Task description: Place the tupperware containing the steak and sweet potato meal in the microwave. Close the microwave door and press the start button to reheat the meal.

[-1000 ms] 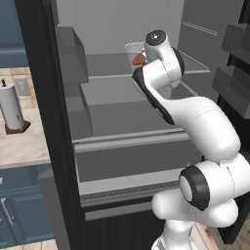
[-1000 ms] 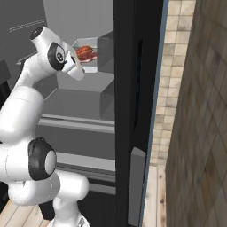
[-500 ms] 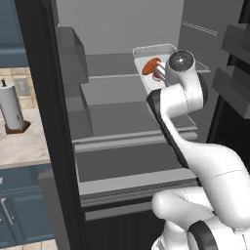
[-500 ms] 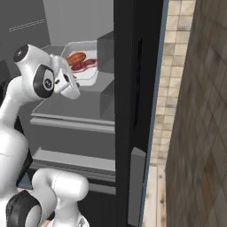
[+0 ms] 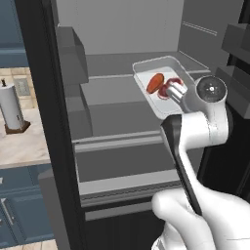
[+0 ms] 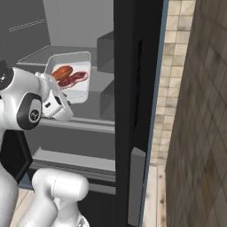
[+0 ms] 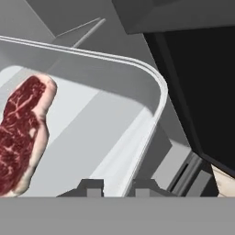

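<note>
- Up in front of the grey fridge shelves (image 5: 112, 93), the gripper (image 7: 117, 186) holds the tray (image 6: 86, 91) by its rim
- Fingers (image 7: 92, 187) nearly closed, one on each side of the tray wall, pinching it
- Steak (image 7: 20, 133) lies flat inside the tray, sweet potato (image 6: 61, 71) just beside it
- Tray sits roughly level, near the black door edge (image 6: 133, 88)
- Paper towel roll (image 5: 13, 105) stands on the counter at far left

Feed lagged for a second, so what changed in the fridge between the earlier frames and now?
The gripper, shut on the rim of the tupperware, has drawn it out of the fridge toward the robot and lowered it. The steak and sweet potato still lie inside; the shelves are unchanged.
</note>
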